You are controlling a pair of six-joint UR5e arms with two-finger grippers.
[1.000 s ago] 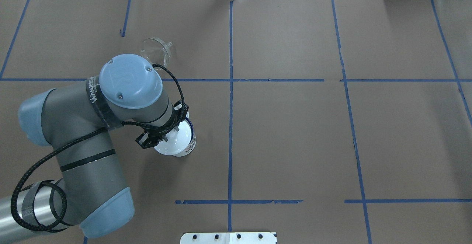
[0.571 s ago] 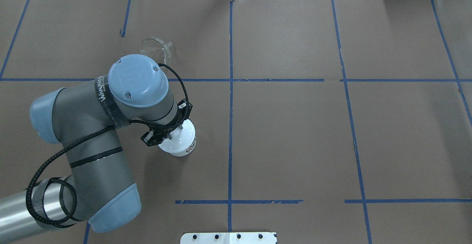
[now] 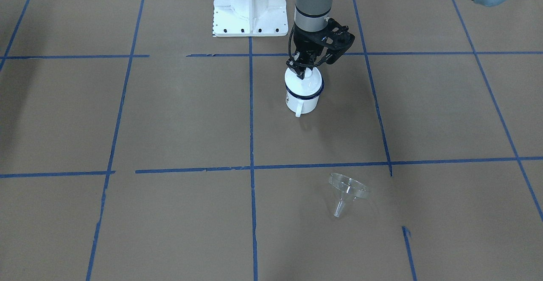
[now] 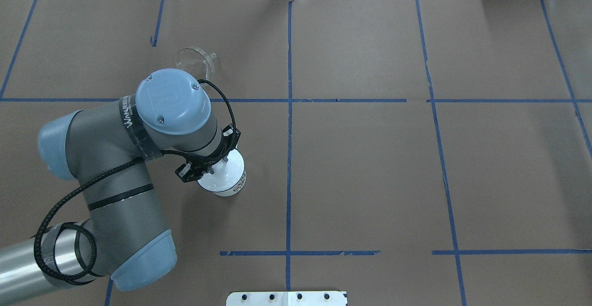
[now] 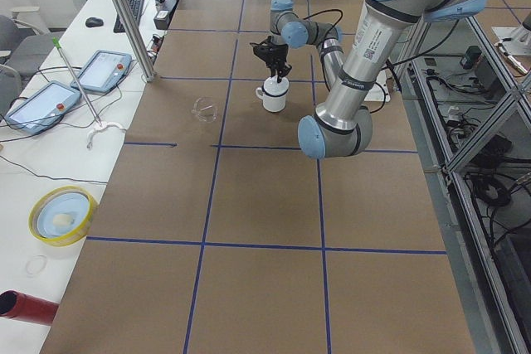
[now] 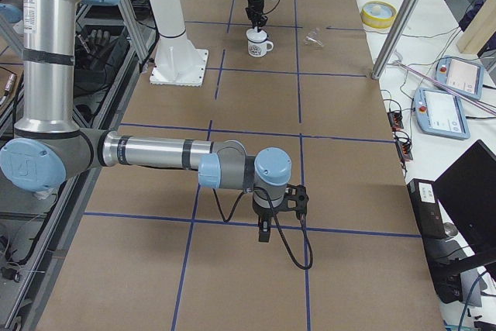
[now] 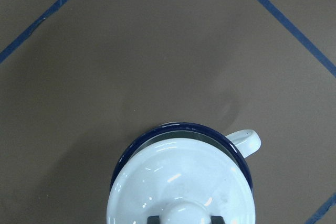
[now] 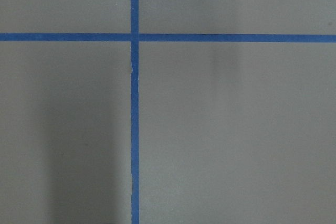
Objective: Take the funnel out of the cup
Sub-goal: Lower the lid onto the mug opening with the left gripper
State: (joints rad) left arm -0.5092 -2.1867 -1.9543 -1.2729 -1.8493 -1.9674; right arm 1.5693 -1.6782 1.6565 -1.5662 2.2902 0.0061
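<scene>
The clear plastic funnel (image 3: 345, 191) is already out, lying well apart from the blue-rimmed white enamel mug (image 3: 302, 100). The left gripper (image 3: 302, 72) pinches the knob of the white round lid (image 3: 306, 85) on the mug, probably capping it. As for the right gripper (image 6: 263, 232), can't tell.

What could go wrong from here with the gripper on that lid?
1. The left gripper pinches the lid by its knob. The lid seems off-centre on the mug, so a release may let it slip, and a lift could tip the mug.
2. The funnel lies loose on its side. The left arm overlaps it in the overhead view, so a low swing might knock it rolling.
</scene>
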